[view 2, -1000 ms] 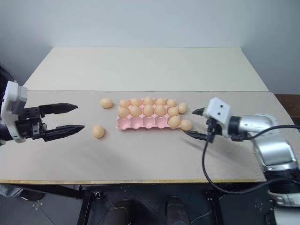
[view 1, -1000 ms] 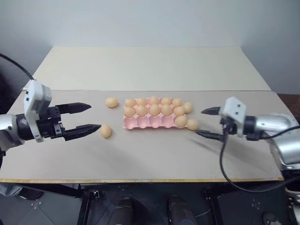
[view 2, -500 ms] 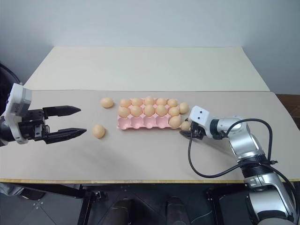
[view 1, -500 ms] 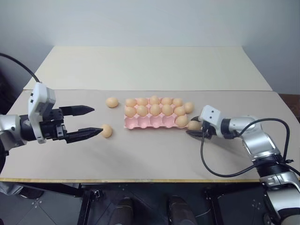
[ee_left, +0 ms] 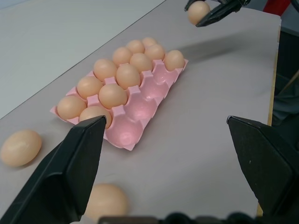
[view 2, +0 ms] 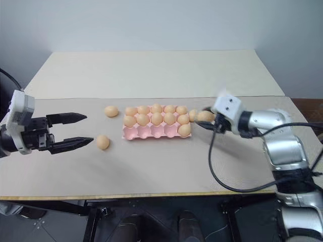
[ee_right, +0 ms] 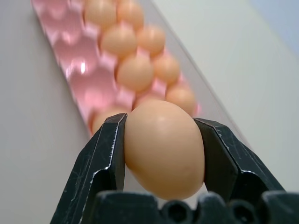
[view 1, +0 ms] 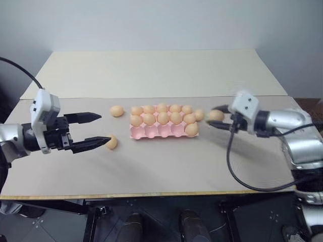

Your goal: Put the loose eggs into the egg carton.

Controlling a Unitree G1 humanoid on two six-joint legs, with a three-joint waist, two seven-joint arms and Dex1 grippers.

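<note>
**Right hand holding an egg beside the pink carton**

A pink egg carton (view 1: 162, 130) is seen lying flat near the middle of a grey bench (view 1: 166, 166). Its two far rows are filled with eggs, and one more egg is seated in the near row at the carton's right end; the other near cups are seen empty.

The right hand (view 1: 218, 117) is held above the bench just off the carton's right end, its arm reaching in from the right and pointing toward the carton. Its two black fingers are clamped on a pale orange egg (ee_right: 163, 148), one on each side. Another egg (view 1: 199, 115) is seen lying against the carton's right end.

The left hand (view 1: 98, 130) is held level to the left of the carton, its fingers spread wide and holding nothing. Two loose eggs are seen left of the carton: one (view 1: 111, 142) just beside the lower fingertip, one (view 1: 117, 111) by the carton's far left corner.
</note>
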